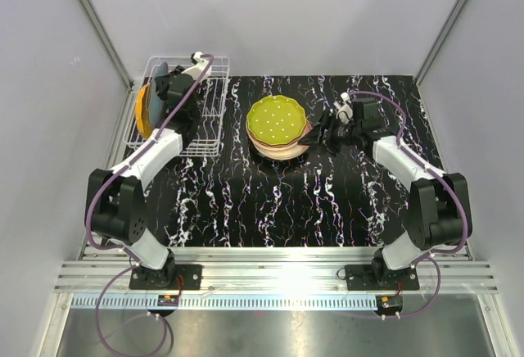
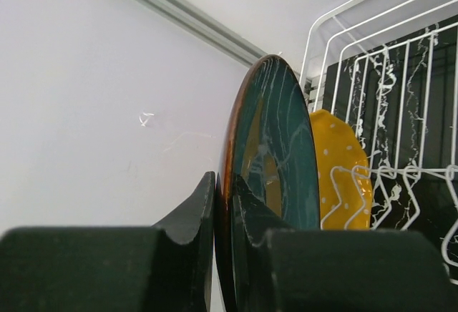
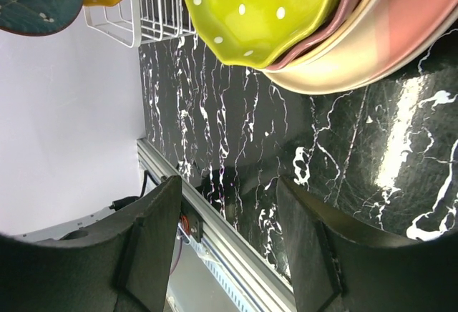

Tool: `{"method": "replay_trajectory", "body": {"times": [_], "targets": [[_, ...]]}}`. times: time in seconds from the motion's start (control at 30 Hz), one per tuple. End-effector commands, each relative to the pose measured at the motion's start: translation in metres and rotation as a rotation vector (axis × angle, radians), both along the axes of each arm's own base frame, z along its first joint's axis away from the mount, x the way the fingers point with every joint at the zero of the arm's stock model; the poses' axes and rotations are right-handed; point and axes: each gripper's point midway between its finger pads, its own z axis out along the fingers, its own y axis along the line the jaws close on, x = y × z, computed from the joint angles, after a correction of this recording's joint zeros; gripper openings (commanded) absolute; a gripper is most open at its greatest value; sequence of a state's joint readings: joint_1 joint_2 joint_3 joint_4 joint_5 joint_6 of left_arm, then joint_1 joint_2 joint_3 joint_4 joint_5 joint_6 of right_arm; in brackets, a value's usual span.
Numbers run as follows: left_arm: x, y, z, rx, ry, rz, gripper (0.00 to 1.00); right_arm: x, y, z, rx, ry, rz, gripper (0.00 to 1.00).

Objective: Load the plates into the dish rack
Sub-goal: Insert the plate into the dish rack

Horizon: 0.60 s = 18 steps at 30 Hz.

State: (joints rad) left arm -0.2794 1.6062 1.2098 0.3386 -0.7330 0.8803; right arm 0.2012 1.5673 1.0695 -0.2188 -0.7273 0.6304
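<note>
On the black worktop (image 1: pixel 270 201), the open, empty right pincer (image 1: pixel 321 137) sits beside one stack (image 1: pixel 278 124) of at least three plates. Farther back left, the left pincer (image 2: pixel 222 197) grips one teal plate (image 2: pixel 275 140) at the dish rack (image 1: pixel 209 128), which holds one yellow plate (image 2: pixel 336 176).

The left wall (image 1: pixel 49 87) crowded the dish rack (image 1: pixel 214 111) on its outer side; inside, the left gripper (image 2: pixel 223 197), clamped on a teal plate (image 2: pixel 275 147), and a yellow plate (image 2: pixel 336 169) filled the left part. Bare table (image 1: pixel 270 201) lay open between the plate stack (image 1: pixel 278 124) and the arm bases; the right gripper (image 1: pixel 318 136) stood just right of that stack, jaws apart
</note>
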Motion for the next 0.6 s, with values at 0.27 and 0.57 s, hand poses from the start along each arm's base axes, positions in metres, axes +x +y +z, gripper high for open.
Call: {"method": "replay_trajectory", "body": {"times": [0.27,0.57], "targets": [[0.009,0.014,0.04,-0.128,-0.189,-0.024,0.0,0.008,-0.005,-0.01,0.015,-0.007,0.008,0.62],[0.013,0.022,0.022,-0.181,-0.151,-0.043,0.0,0.008,-0.008,-0.016,0.012,0.007,0.001,0.62]]}}
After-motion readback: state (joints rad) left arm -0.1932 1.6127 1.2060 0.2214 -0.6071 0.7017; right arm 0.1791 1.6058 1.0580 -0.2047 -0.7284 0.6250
